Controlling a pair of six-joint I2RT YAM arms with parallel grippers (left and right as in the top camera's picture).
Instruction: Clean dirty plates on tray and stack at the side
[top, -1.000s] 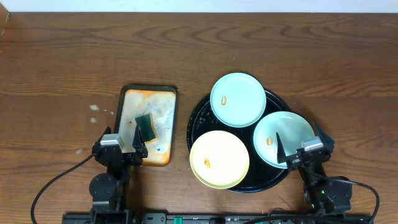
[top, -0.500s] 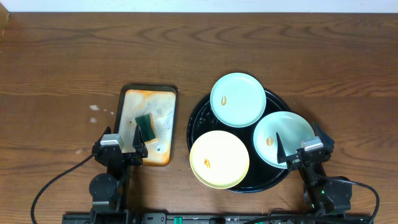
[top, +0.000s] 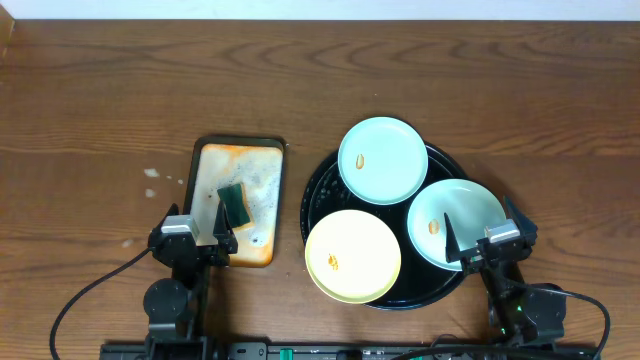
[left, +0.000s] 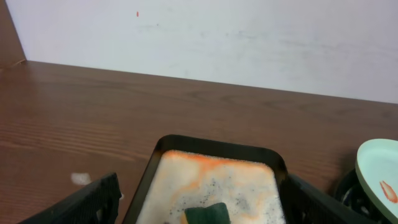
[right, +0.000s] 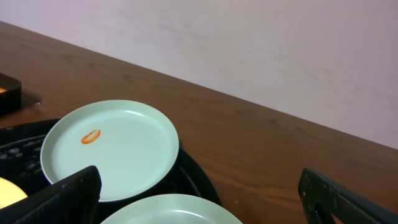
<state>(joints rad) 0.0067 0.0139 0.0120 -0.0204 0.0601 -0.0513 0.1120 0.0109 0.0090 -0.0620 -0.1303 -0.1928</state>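
Observation:
Three plates lie on the round black tray (top: 318, 195). A mint-green plate (top: 383, 160) with an orange speck sits at the back; it also shows in the right wrist view (right: 112, 149). A second mint-green plate (top: 470, 215) with a speck sits at the right, its near rim under my right gripper (top: 482, 242). A pale yellow plate (top: 352, 256) with a speck sits at the front left. My right gripper (right: 199, 202) is open and empty. My left gripper (top: 198, 232) is open and empty at the near end of the stained tray; its fingers frame the left wrist view (left: 202, 202).
A rectangular black tray (top: 240, 200) holds orange-stained foam and a dark green sponge (top: 234, 203), left of the round tray. The sponge also shows in the left wrist view (left: 208, 214). White specks (top: 152, 174) lie on the brown wooden table (top: 100, 100).

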